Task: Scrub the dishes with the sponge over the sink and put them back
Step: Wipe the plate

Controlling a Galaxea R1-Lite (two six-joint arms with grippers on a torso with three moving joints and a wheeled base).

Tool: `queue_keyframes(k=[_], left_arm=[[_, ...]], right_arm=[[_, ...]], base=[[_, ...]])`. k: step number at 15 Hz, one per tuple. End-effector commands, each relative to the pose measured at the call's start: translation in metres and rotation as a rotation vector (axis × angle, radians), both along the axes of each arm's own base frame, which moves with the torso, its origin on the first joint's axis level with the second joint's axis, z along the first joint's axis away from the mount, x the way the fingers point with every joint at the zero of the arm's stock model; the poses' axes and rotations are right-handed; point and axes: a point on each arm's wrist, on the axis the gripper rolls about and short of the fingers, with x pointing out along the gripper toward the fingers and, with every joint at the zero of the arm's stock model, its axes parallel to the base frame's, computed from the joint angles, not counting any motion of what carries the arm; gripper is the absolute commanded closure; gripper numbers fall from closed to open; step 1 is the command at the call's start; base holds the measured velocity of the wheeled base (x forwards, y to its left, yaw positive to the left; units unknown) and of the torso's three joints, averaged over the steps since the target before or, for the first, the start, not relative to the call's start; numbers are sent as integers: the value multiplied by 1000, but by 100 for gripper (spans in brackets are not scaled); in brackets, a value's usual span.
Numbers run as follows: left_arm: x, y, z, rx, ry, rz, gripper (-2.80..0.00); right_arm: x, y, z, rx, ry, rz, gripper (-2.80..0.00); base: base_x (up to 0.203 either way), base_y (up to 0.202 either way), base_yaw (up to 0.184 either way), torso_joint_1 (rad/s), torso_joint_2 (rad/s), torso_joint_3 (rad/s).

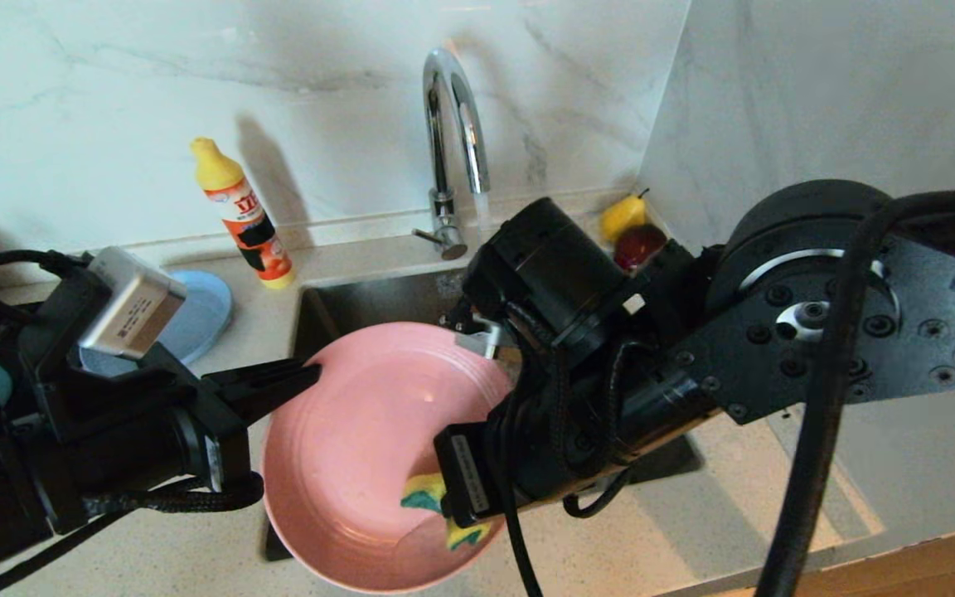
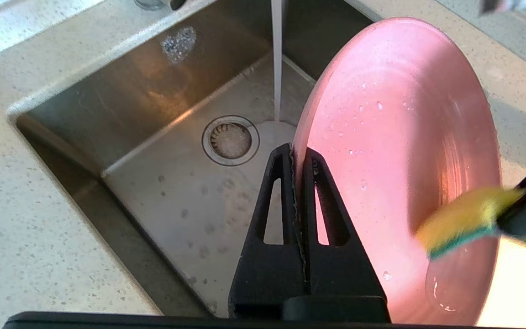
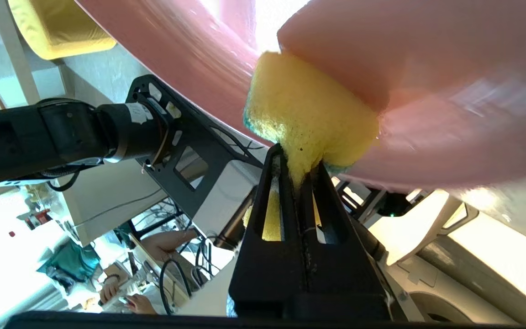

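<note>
Over the steel sink my left gripper is shut on the rim of the pink plate, which hangs tilted with its hollow face toward me. My right gripper is shut on the yellow and green sponge and presses it against the plate's inner face near the lower rim; in the head view its fingers are hidden behind the wrist. A blue plate lies on the counter at the left, behind my left wrist.
Water runs from the chrome tap into the sink beside the drain. A dish-soap bottle stands left of the tap. A yellow pear and a red fruit sit in the back right corner.
</note>
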Motion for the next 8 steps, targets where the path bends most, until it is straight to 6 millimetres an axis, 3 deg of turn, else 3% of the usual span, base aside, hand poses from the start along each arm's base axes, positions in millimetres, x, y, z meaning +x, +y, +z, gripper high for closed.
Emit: queue_keyframes(k=[1, 8], left_arm=[[2, -1, -5, 5, 19, 0, 0], [0, 0, -16, 26, 57, -2, 0]], right_arm=[[3, 13, -14, -23, 20, 12, 0], [4, 27, 4, 76, -41, 28, 0]], base=[[0, 0, 0, 0, 0, 0], [0, 0, 0, 0, 0, 0]])
